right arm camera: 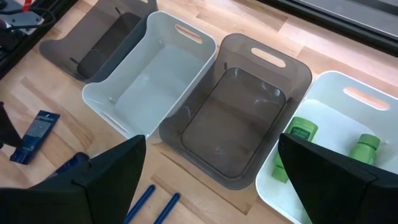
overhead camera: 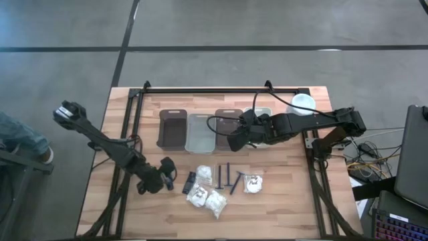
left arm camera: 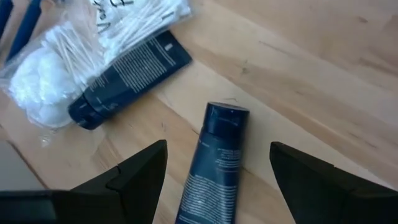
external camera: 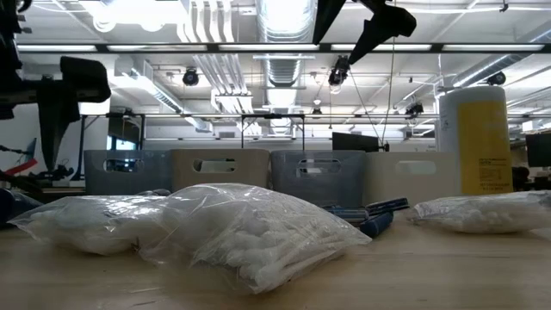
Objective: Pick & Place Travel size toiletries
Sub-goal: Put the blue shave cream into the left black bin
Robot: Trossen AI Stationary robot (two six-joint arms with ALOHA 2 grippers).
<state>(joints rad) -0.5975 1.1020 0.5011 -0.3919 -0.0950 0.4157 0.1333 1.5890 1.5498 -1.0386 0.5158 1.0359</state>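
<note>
My left gripper [overhead camera: 167, 176] [left arm camera: 217, 146] is open and low over the table's near left. Its fingers stand on either side of a black tube [left arm camera: 217, 168] that lies flat, without touching it. A second black tube [left arm camera: 130, 78] [overhead camera: 189, 182] lies beside white plastic-wrapped packets [left arm camera: 50, 81] [overhead camera: 207, 197] [external camera: 241, 228]. Another packet [overhead camera: 253, 182] lies to the right. Thin dark blue sticks [overhead camera: 227, 177] [right arm camera: 149, 199] lie between the packets. My right gripper [overhead camera: 235, 140] [right arm camera: 211, 140] is open and hangs above the bins. Two green bottles [right arm camera: 298, 134] [right arm camera: 364, 149] lie in the rightmost white bin [right arm camera: 373, 99].
Four bins stand in a row at the far side: dark grey [overhead camera: 172, 128], white [overhead camera: 199, 132], grey [right arm camera: 249, 118] and white. A yellow canister with a white lid [overhead camera: 302, 102] [external camera: 473, 142] stands at the far right. A black frame rail [overhead camera: 221, 90] runs along the far edge.
</note>
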